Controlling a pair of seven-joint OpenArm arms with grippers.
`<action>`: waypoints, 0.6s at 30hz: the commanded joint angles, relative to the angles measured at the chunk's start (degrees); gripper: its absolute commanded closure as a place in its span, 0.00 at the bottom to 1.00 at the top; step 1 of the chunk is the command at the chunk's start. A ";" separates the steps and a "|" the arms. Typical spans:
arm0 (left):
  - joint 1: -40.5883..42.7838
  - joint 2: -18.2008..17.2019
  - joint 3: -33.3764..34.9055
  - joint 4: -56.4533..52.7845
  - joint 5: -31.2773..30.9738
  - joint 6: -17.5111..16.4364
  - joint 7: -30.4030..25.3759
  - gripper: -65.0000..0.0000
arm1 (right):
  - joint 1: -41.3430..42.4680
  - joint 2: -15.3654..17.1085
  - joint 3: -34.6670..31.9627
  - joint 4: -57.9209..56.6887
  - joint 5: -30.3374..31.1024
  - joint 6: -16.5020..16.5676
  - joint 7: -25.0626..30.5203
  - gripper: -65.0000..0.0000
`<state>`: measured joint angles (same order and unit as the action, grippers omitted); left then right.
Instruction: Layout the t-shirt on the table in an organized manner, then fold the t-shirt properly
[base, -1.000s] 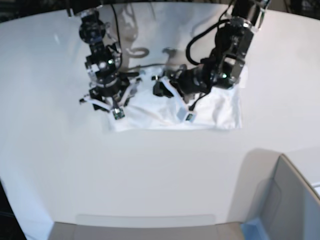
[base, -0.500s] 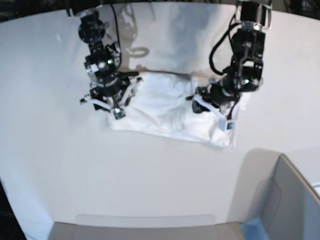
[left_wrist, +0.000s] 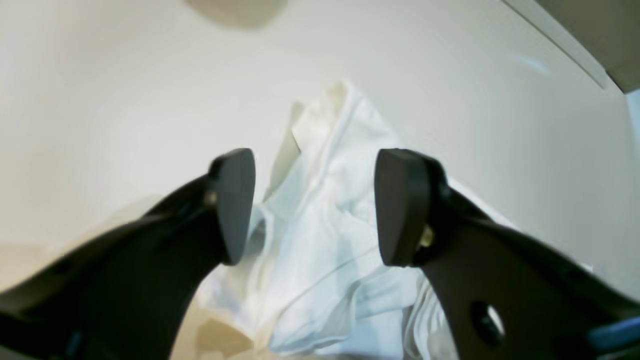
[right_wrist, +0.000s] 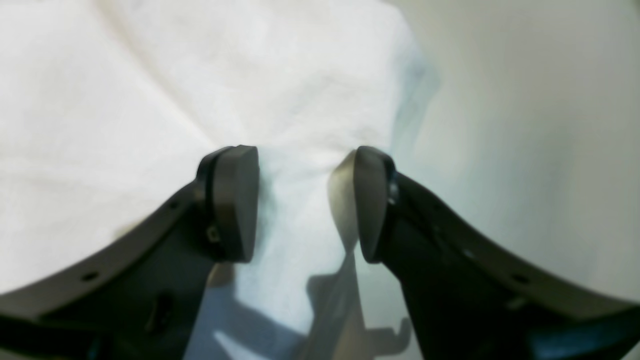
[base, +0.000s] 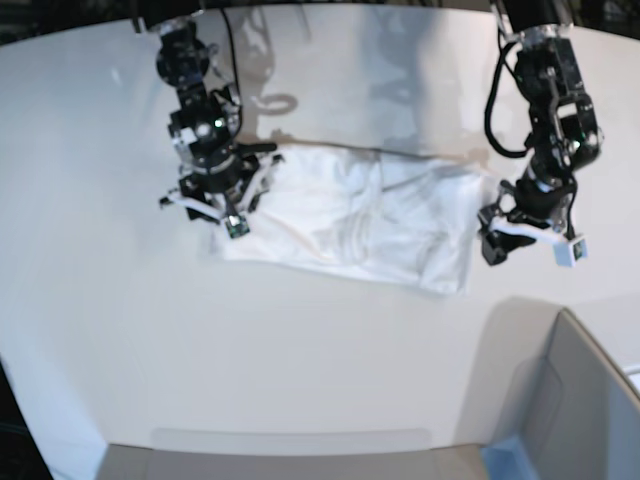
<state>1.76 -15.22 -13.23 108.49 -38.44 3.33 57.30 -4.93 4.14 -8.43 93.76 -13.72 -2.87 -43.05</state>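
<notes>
White table (base: 330, 370), rumpled t-shirt (base: 350, 215)

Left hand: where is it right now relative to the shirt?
In the base view the left hand is on the right, open and off the t-shirt, just past its right edge above the bare table.

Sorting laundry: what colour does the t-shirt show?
White, no print visible; the t-shirt shows best in the base view.

soft creased cloth t-shirt (base: 350, 225), smooth table (base: 300, 360) (faintly glossy), matt black plastic fingers (left_wrist: 235, 205)
</notes>
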 joint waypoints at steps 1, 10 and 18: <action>-1.72 -1.79 0.27 0.04 -0.47 -0.48 -0.90 0.41 | 0.23 0.21 0.21 0.35 -0.75 -0.16 -1.13 0.53; -4.35 -8.64 10.73 -14.73 -0.55 -0.48 -5.83 0.41 | -0.13 0.74 0.21 0.35 -0.75 -0.16 -1.13 0.53; -4.44 -9.26 14.51 -15.34 -0.55 -0.83 -6.53 0.41 | -0.13 1.00 0.21 0.44 -0.75 -0.16 -1.22 0.53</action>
<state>-1.76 -23.64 1.58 92.16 -38.98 2.70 52.21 -5.10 4.89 -8.43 93.76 -13.67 -2.87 -42.54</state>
